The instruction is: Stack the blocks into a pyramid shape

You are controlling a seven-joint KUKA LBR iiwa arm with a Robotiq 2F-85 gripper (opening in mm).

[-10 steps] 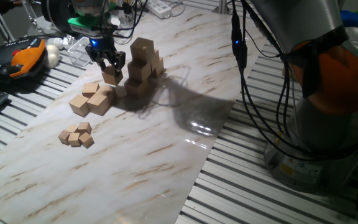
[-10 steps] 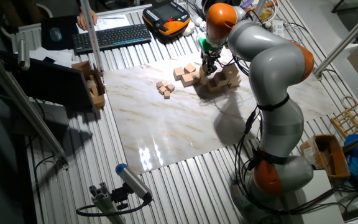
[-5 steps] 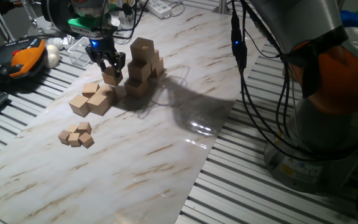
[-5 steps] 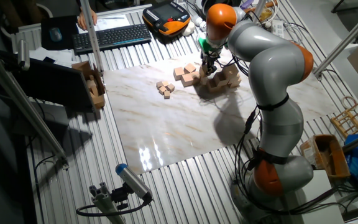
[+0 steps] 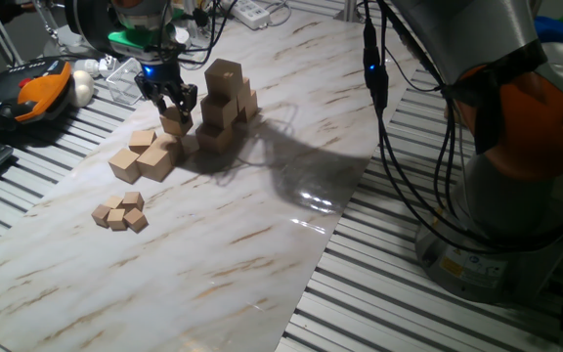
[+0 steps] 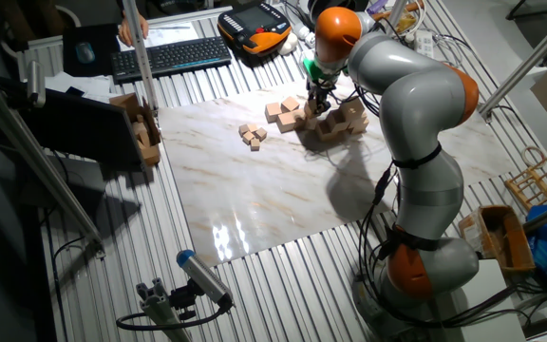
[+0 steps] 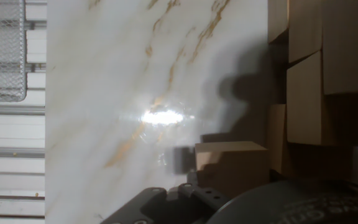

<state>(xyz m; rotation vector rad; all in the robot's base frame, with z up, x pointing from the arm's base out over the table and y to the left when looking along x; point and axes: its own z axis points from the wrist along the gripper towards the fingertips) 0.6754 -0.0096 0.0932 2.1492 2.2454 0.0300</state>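
Observation:
My gripper (image 5: pixel 172 110) is shut on one pale wooden block (image 5: pixel 175 123) and holds it just above the marble board, left of the block stack (image 5: pixel 225 103). The stack is three blocks high, with one block on top. Several loose blocks (image 5: pixel 145 156) lie in front of and left of the gripper. The other fixed view shows the gripper (image 6: pixel 318 98) between the loose blocks (image 6: pixel 283 112) and the stack (image 6: pixel 342 120). In the hand view the held block (image 7: pixel 229 163) sits at the lower middle and the stack (image 7: pixel 316 74) fills the right side.
Several much smaller cubes (image 5: pixel 120 212) lie nearer the front-left of the marble board (image 5: pixel 262 235). An orange teach pendant (image 5: pixel 42 88), a white ball (image 5: pixel 84 88) and a clear box (image 5: pixel 120 78) sit beyond the board. A keyboard (image 6: pixel 169 57) lies farther off, and a mesh basket (image 7: pixel 2 50) shows beside the board.
The gripper with its block has stayed in about the same place. The stack and the loose blocks have not moved.

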